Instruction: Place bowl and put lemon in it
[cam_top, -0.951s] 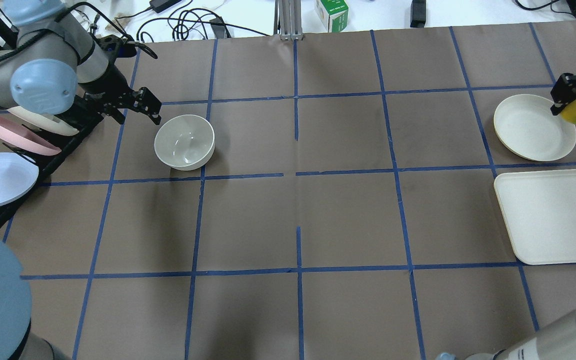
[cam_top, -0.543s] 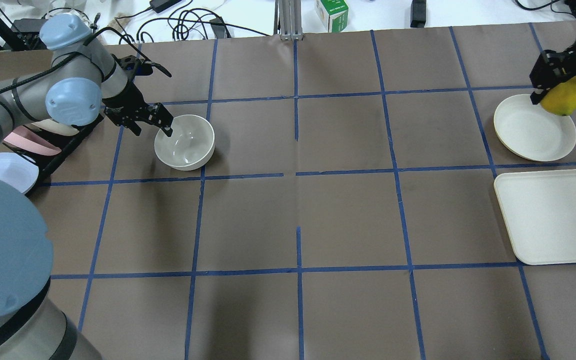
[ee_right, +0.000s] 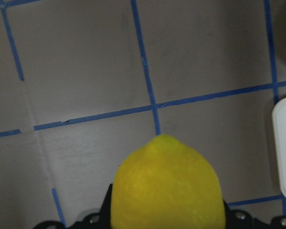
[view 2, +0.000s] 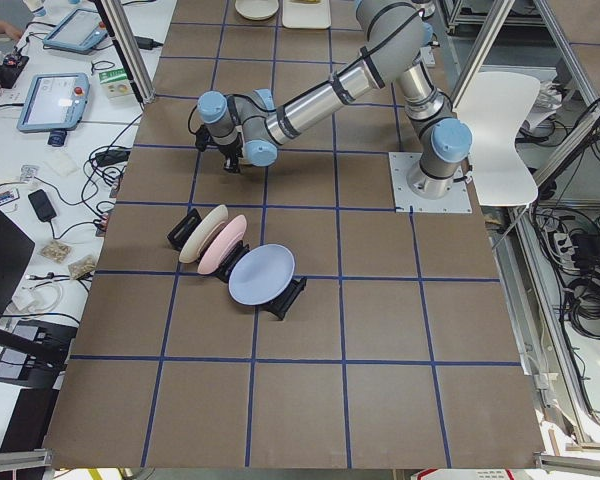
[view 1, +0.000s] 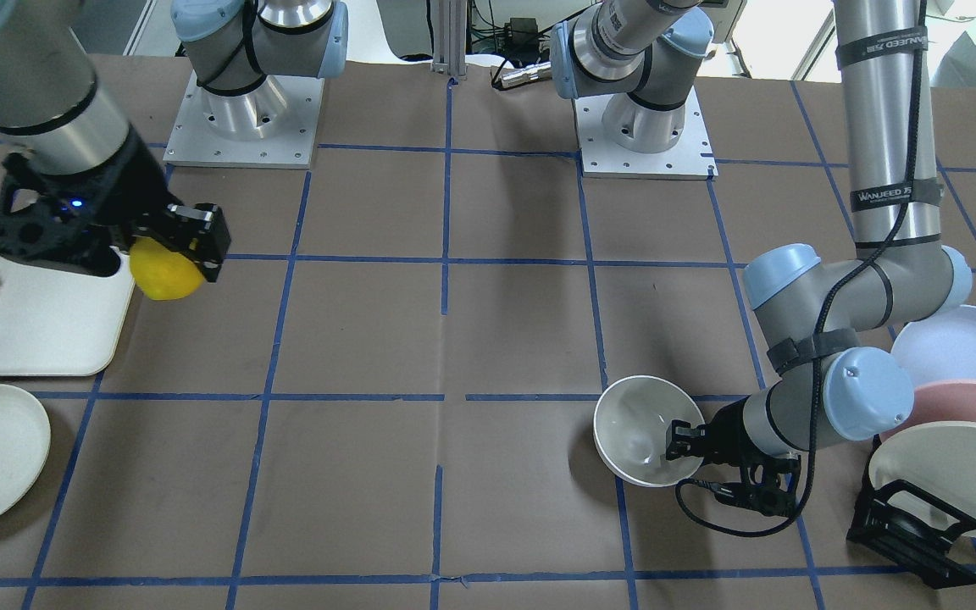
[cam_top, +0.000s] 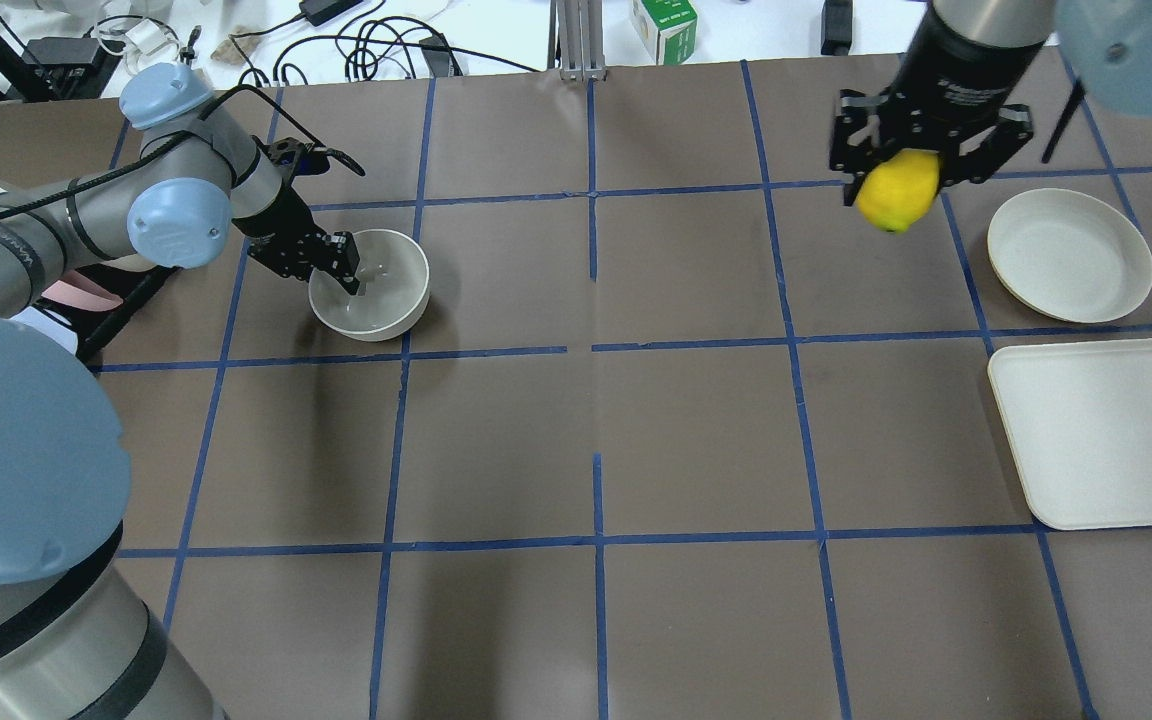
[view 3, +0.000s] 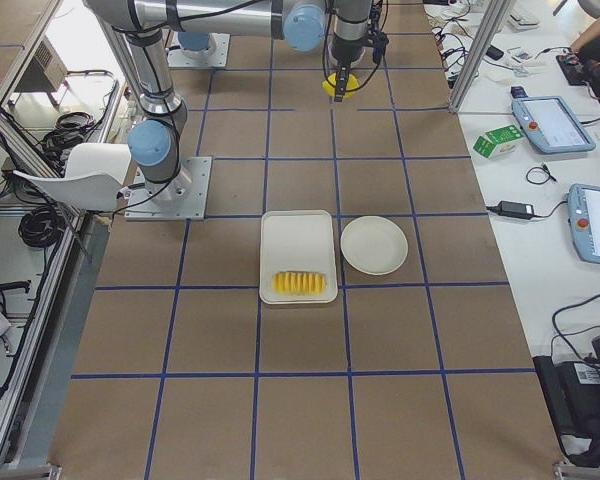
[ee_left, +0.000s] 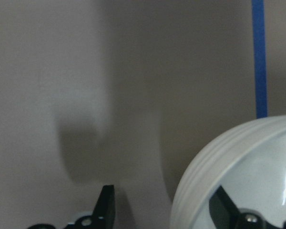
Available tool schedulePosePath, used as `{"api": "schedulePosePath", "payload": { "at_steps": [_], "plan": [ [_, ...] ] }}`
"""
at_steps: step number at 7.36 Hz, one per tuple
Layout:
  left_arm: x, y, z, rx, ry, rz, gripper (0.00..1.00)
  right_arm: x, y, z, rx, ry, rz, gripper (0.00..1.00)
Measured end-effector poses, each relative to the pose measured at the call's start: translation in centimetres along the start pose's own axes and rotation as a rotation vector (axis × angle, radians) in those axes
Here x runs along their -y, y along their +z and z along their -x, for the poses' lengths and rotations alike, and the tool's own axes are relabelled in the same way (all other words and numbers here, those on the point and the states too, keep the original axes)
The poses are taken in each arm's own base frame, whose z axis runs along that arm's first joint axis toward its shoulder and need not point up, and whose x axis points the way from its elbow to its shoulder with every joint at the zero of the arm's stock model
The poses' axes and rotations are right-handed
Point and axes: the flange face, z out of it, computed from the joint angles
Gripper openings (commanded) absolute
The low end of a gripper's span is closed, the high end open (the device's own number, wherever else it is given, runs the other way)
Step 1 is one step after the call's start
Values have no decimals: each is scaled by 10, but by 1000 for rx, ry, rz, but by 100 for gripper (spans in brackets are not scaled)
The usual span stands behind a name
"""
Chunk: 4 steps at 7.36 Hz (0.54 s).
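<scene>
Light fell bright and even from above. On the bench (cam_top: 696, 440) shadows were soft-edged, darkest in the overhead view just right of the bowl (cam_top: 398, 300), whose glossy inside carried white glints. The white strip (cam_top: 756, 30) along that frame's top was nearly blown out. The left wrist view was soft throughout, with a blurred grey shadow at lower left. In the right wrist view the lemon (ee_right: 167, 186) at the bottom looked slightly soft, the blue tape lines (ee_right: 143, 71) sharper.
</scene>
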Motion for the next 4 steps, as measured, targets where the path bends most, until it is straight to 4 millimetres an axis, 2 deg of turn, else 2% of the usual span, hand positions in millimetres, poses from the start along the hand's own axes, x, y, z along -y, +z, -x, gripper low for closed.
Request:
{"api": "schedulePosePath", "payload": {
  "at_steps": [1, 2, 4],
  "plan": [
    [2, -6, -2, 3, -5, -11, 0, -8, 5, 36, 12, 27, -16, 30],
    [3, -14, -4, 7, -13, -24, 0, -13, 9, 57, 19, 52, -25, 31],
    [2, -28, -17, 8, -35, -45, 0, -15, 10, 70, 22, 67, -31, 28]
  ]
}}
